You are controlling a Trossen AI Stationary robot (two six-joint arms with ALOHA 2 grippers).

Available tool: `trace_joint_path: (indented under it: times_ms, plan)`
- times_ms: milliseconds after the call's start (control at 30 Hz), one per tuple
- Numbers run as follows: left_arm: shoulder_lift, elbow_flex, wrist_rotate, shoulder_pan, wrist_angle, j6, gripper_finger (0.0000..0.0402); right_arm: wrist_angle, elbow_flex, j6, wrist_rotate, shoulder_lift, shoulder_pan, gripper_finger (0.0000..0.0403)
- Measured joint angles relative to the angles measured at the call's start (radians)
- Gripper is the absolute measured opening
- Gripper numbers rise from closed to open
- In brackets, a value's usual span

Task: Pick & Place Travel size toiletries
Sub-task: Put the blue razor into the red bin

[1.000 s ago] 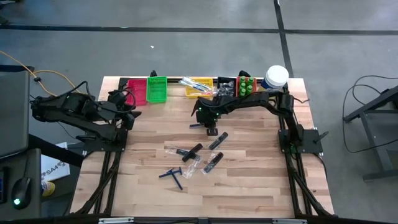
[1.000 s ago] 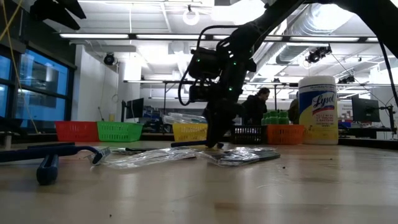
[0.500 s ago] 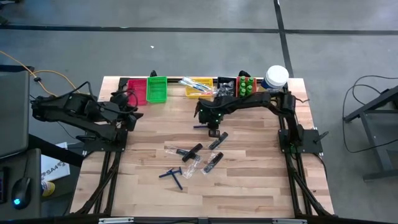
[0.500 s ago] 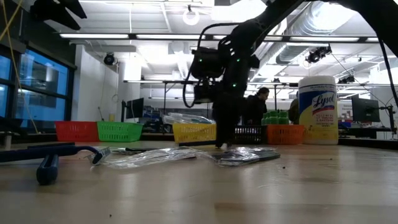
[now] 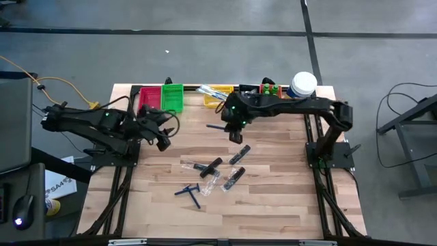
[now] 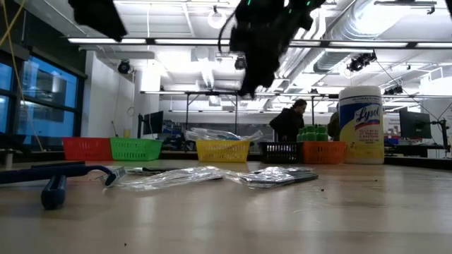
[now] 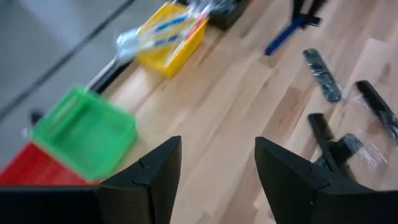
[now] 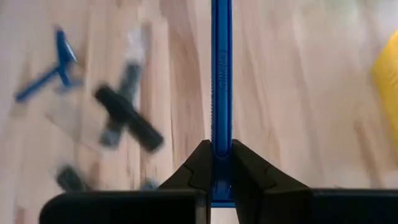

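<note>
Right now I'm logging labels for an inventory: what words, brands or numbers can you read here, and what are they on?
"Lysol": on the yellow label of the large white canister, low view.
Smaller print below it on that label: too small to read.
Raised lettering on the blue razor handle in the right gripper: too blurred to read.

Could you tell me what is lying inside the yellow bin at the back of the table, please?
The yellow bin holds clear-wrapped toothbrushes, their ends sticking out over its rim. Anything beneath them is hidden.

Blue razor [image 8: 221,74], yellow bin [image 7: 168,43]
</note>
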State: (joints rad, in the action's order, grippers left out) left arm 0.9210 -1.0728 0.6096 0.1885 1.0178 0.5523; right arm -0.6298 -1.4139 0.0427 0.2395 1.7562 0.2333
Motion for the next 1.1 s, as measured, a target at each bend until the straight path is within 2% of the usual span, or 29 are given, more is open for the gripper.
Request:
trace_joint_path:
  times_ms: [133,233,300,467,633,933,1100]
  plan:
    - [0.018,0.0,-0.023,-0.06,-0.168,-0.215,0.0195,0.118,-0.001,-0.025,-0.019,-0.06,-0.021,0.0026]
    - [0.02,0.001,-0.078,-0.113,-0.319,-0.322,0.0195,0.228,-0.001,-0.031,-0.039,-0.084,-0.034,0.0026]
    - [0.019,0.0,-0.136,-0.156,-0.42,-0.361,0.0195,0.334,-0.003,-0.043,-0.045,-0.092,-0.042,0.0026]
    - [0.019,0.0,-0.282,-0.226,-0.553,-0.397,0.0195,0.545,-0.001,-0.047,-0.043,-0.101,-0.053,0.0026]
    - [0.02,0.0,-0.351,-0.257,-0.671,-0.418,0.0195,0.722,-0.001,-0.049,-0.028,-0.101,-0.053,0.0026]
    - [0.02,0.0,-0.373,-0.261,-0.837,-0.443,0.0195,0.755,-0.001,-0.039,-0.001,-0.098,-0.05,0.0026]
    - [0.02,0.0,-0.373,-0.261,-0.851,-0.439,0.0195,0.755,-0.001,-0.03,0.0,-0.094,-0.051,0.0026]
